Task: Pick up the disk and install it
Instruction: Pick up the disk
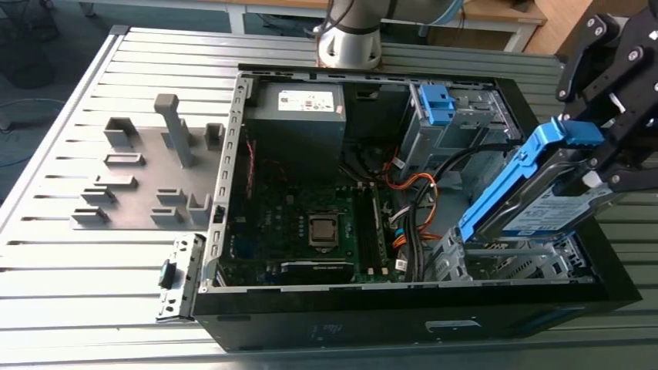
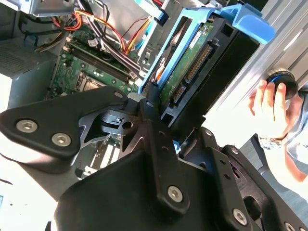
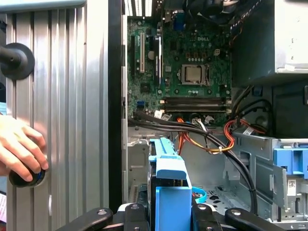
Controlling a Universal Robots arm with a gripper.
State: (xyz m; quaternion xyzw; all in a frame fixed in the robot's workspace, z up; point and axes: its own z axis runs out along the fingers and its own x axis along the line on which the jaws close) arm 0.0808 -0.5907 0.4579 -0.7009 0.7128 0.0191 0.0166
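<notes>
A ribbed silver counter (image 1: 72, 270) carries an open black computer case (image 1: 340, 327) lying on its side. Just beside it, toward the exterior view's left, sits a grey plate (image 1: 144, 208) with upright blocks. In the first wrist view a hand (image 3: 19, 144) rests on a round black knob (image 3: 24, 179) on the counter, with a second knob (image 3: 17, 60) nearby.

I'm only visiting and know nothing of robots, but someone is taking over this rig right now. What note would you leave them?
Gripper: jaws shut on the disk, which is held tilted over the bay at the exterior view's right end of the open case.
Done: disk picked up.
Left: disk not yet seated in the bay.
Note: in the first wrist view a person's hand rests on a round knob on the table beside the case.
</notes>
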